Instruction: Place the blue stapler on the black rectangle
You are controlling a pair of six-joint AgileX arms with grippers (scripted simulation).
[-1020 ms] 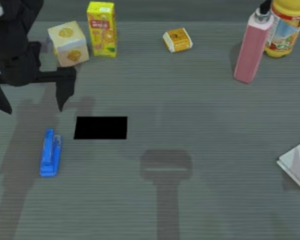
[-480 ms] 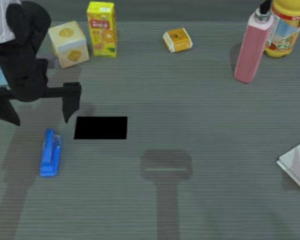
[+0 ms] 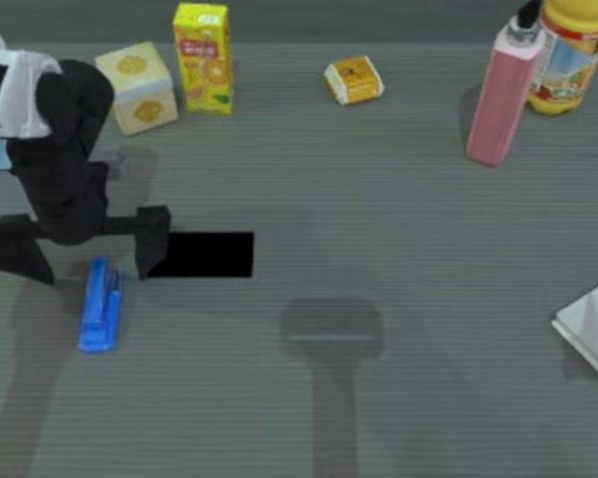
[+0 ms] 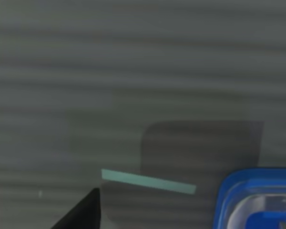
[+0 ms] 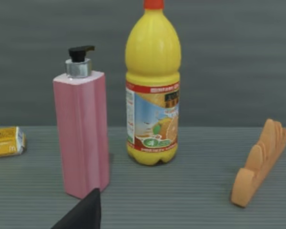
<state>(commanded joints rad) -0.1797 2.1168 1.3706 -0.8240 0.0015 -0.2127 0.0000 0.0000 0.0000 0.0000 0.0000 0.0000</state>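
One stapler (image 3: pixel 101 306), blue, lies flat on the table (image 3: pixel 429 299) at the left side in the top view, long axis running roughly front to back, its far end just under the left gripper (image 3: pixel 85 249). Left gripper hovers over that far end, fingers spread wide apart: one finger (image 3: pixel 151 239) to the right of the stapler's end, overlapping the left edge of the black rectangle (image 3: pixel 204 254), the other finger (image 3: pixel 15 254) out to the left, well clear of the stapler. Nothing is between the fingers but the stapler's tip below; whether they touch it cannot be told. Rectangle sits just right of the stapler's far end, flat on the table, stapler not on it.

Left wrist view: blue stapler corner (image 4: pixel 257 200) at the frame edge, a dark fingertip (image 4: pixel 83 212), a thin pale green strip (image 4: pixel 148 181) on the grey surface.

Farther out, along the back of the table: cream carton (image 3: pixel 137 87), yellow juice box (image 3: pixel 203 57), small yellow packet (image 3: pixel 355 80), pink pump bottle (image 3: pixel 503 90), yellow juice bottle (image 3: pixel 575 55). White book corner (image 3: pixel 593 334) at the right edge.

Right arm is out of the top view; its wrist view shows a dark fingertip (image 5: pixel 83 212), the pink bottle (image 5: pixel 82 133), juice bottle (image 5: pixel 152 86), packet (image 5: pixel 5 141) and an orange bread-like piece (image 5: pixel 260 162). Its finger state cannot be told.
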